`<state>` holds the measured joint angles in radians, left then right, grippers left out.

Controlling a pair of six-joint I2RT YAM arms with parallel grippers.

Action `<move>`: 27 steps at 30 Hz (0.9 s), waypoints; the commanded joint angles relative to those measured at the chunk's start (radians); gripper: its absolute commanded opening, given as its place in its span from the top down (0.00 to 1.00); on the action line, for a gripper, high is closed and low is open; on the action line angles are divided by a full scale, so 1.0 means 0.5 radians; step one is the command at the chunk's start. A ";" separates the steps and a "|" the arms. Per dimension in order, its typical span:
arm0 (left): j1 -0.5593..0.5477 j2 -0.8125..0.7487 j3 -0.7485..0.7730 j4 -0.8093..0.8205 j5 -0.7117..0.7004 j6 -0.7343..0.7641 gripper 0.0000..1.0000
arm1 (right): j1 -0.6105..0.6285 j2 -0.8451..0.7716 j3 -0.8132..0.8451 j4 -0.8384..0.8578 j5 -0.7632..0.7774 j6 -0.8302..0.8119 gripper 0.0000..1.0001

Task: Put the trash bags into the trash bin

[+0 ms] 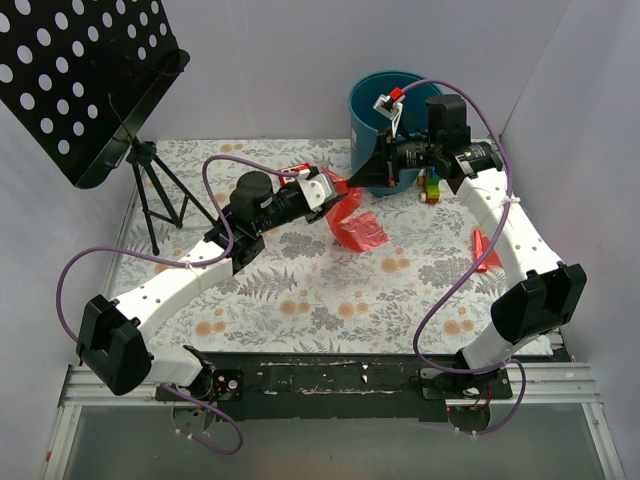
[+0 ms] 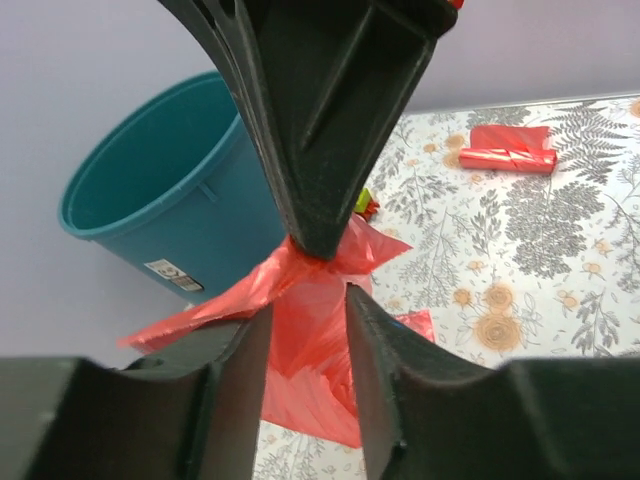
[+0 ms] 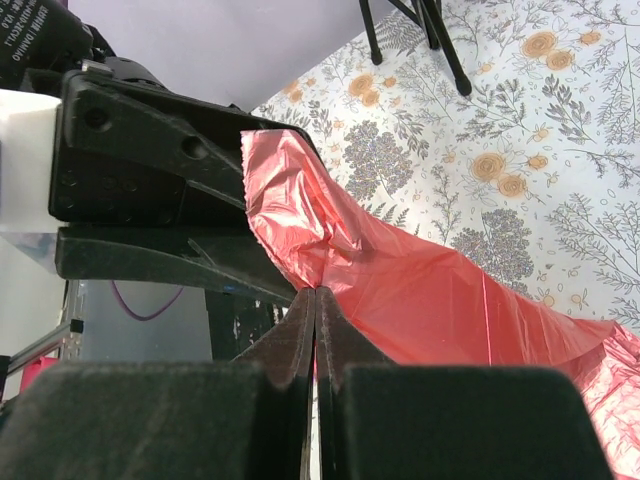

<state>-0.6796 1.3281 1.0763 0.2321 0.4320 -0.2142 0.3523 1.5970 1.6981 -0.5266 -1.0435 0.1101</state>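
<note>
Because the trash bag (image 1: 355, 228) looks thin, limp and slippery, pinch a gathered fold: right gripper (image 3: 316, 296) clamps its top; left gripper (image 2: 306, 300) straddles it, jaws parted.

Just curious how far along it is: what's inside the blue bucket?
Only bare inner wall shows inside the bucket; the red bag is outside it. The bucket's bottom is hidden.
</note>
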 commanded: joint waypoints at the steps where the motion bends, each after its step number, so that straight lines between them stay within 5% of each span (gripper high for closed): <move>1: 0.003 -0.067 0.020 0.177 0.038 0.051 0.68 | -0.014 -0.013 -0.015 0.019 -0.015 0.004 0.99; 8: 0.003 -0.039 0.019 0.113 0.225 0.143 0.72 | -0.011 0.015 -0.009 0.026 -0.018 0.019 0.99; 16: 0.003 0.068 0.114 0.061 0.240 0.238 1.00 | -0.014 0.043 0.003 0.025 -0.030 0.025 0.99; 27: 0.006 -0.054 0.059 -0.038 0.152 0.238 1.00 | -0.168 0.024 0.000 0.032 0.053 0.007 0.99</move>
<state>-0.6720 1.3632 1.0950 0.2379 0.5159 -0.0883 0.3073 1.6238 1.6882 -0.5293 -1.0340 0.1246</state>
